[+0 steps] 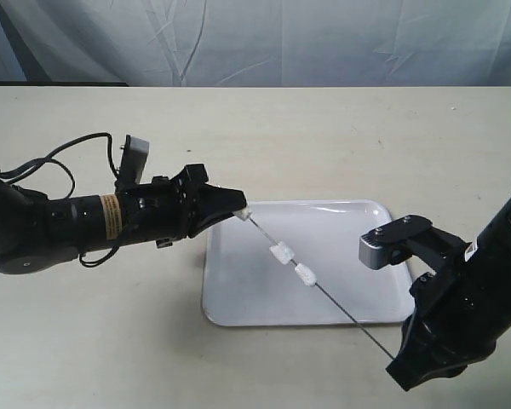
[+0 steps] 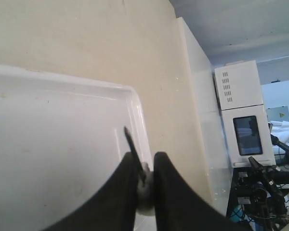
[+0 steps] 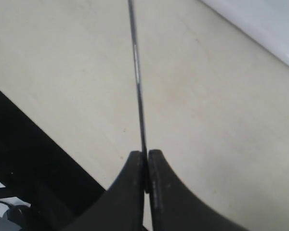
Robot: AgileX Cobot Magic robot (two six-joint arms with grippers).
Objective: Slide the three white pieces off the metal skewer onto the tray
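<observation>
In the exterior view, the tray [image 1: 349,226] lies on the desk [image 1: 324,128], nearer the front edge than the back. The metal skewer [image 1: 349,317] runs on a slant from the tray's far left corner, across it and out past its near right corner. The left gripper [image 1: 241,204] meets the skewer at the far left corner, and the first white piece [image 1: 243,213] sits right at its tips. The second white piece [image 1: 283,253] and third white piece [image 1: 306,275] sit on the skewer close together, over the tray's left half. The right gripper [image 1: 398,362] holds the skewer's other end beyond the near right corner.

In the left wrist view, we see the left gripper [image 2: 145,159] with its jaws pinched on the first white piece [image 2: 144,188]. The skewer's [image 2: 132,144] dark tip pokes out past them, over the tray's [image 2: 62,144] rim.

In the right wrist view, the right gripper [image 3: 145,154] has its jaws pressed together on the skewer [image 3: 137,72]. The skewer runs away over the bare desk [image 3: 62,72], with a corner of the tray [image 3: 269,24] off to one side.
</observation>
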